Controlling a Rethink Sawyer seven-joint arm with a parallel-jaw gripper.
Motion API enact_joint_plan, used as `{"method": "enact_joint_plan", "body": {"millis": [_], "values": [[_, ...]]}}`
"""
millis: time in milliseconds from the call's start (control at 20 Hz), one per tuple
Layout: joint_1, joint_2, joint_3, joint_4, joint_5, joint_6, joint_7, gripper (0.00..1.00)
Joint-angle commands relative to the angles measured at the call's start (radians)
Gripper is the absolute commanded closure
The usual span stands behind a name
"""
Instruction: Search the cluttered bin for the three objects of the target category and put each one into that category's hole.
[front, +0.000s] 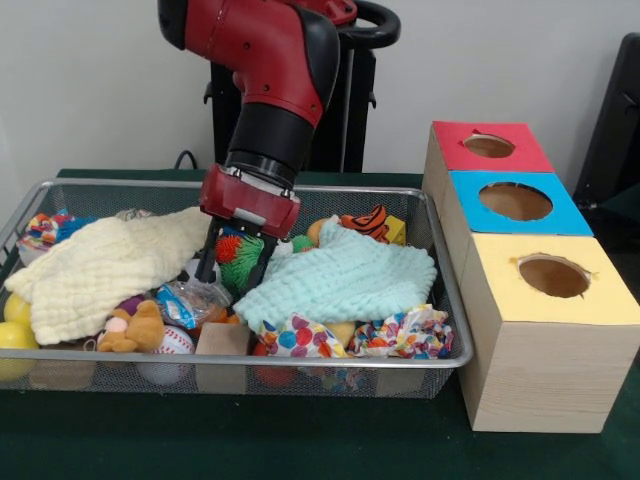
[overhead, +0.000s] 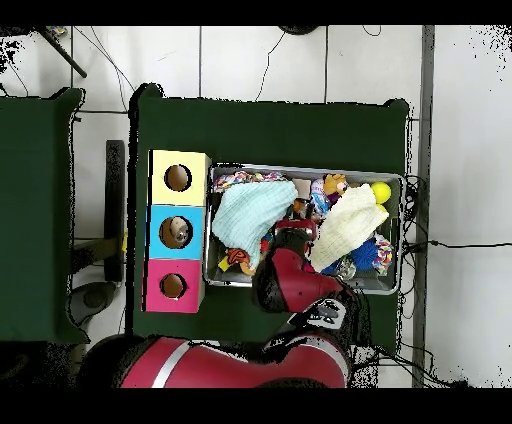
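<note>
The silver wire mesh bin (front: 455, 300) is full of toys and cloths. My gripper (front: 231, 266) reaches down into its middle, open, with one finger (front: 207, 262) on each side of a green and red spiky ball (front: 238, 252). I cannot tell whether they touch it. Beside the bin stand three wooden boxes with holes on top: red (front: 490, 146), blue (front: 515, 201) and yellow (front: 553, 276). In the overhead view the gripper shows past the end of the arm (overhead: 290, 280), over the bin (overhead: 305, 168).
A cream cloth (front: 110, 262) lies left of the gripper and a mint cloth (front: 345, 280) right of it. A tiger toy (front: 367, 221), yellow block (front: 396, 230), teddy bear (front: 136, 328), baseball (front: 173, 343), wooden block (front: 222, 340), yellow balls (front: 14, 335) and dotted wrappers (front: 300, 338) lie around.
</note>
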Motion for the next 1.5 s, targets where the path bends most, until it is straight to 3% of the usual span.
{"method": "enact_joint_plan", "body": {"millis": [50, 600, 950, 1050, 1500], "values": [[0.02, 0.054, 0.014, -0.081, 0.06, 0.006, 0.103, 0.0], [0.022, 0.061, 0.009, -0.09, 0.04, 0.0, 0.116, 0.0], [0.036, 0.076, -0.01, -0.063, 0.103, -0.062, 0.138, 0.0], [-0.003, 0.079, -0.015, -0.061, 0.071, -0.092, 0.149, 0.0], [0.002, 0.092, -0.027, -0.058, 0.095, -0.107, 0.158, 0.0]]}}
